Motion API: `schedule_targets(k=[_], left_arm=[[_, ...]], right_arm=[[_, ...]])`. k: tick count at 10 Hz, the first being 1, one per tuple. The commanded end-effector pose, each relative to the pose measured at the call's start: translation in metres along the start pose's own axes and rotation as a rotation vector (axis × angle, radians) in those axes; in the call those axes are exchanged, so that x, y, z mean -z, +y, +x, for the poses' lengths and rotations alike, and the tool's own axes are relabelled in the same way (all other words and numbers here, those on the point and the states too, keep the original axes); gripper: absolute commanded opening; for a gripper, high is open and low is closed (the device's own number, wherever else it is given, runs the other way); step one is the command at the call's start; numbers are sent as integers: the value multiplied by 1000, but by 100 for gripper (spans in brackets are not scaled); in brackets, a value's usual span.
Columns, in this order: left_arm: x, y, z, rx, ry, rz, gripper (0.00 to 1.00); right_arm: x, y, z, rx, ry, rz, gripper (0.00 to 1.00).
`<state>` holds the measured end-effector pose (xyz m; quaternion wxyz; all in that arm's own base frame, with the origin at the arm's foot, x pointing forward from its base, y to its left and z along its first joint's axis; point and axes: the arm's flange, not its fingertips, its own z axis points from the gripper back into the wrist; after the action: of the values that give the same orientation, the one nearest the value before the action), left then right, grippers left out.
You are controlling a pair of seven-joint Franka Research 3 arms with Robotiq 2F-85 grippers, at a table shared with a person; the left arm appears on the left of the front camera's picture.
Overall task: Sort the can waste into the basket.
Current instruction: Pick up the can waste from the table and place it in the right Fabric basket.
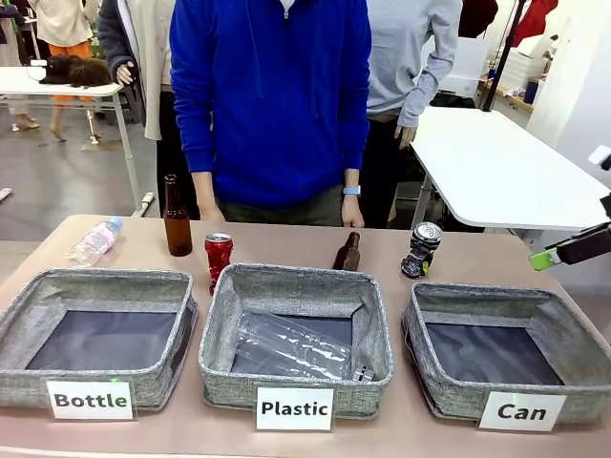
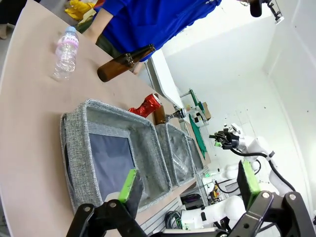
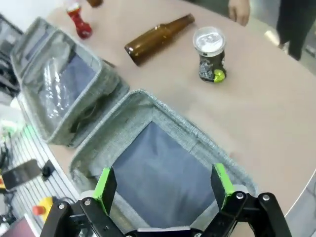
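Front view, cans: the red can stands on the worktop just behind the back-left corner of the "Plastic" basket; the black can stands just behind the back-left corner of the "Can" basket
Front view, tool: the right gripper pokes in at the worktop's right edge, near that basket's back-right corner, well apart from the black can; its spread cannot be told here
Front view, surroundings: an upright brown bottle stands left of the red can; a lying brown bottle rests between the two cans; a clear bottle lies near the far-left corner; the "Bottle" basket sits at the near-left corner; a person's hand hangs at the far edge
Left wrist view: the left gripper is spread wide, holding nothing, beside the "Bottle" basket; the red can lies beyond that basket, well apart from the fingers
Right wrist view: the right gripper is spread wide, holding nothing, above the "Can" basket's dark base; the black can stands outside the far rim, well apart; the lying brown bottle is near it
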<state>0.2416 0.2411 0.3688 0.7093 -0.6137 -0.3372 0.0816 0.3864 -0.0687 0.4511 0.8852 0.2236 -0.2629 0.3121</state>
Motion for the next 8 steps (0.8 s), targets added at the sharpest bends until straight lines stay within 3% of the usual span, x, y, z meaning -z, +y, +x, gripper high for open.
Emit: schedule_targets(k=[1,4,8], left_arm=[[1,-1,-2,27,-10,-19,100],[1,-1,-2,27,-10,-19,100],[1,-1,-2,27,-10,-19,100]], right_arm=[[26,-44,27,-198,34,32,100],[70,-90,46,-295,77,160,100],[126,-145,53,-448,-20,229,100]])
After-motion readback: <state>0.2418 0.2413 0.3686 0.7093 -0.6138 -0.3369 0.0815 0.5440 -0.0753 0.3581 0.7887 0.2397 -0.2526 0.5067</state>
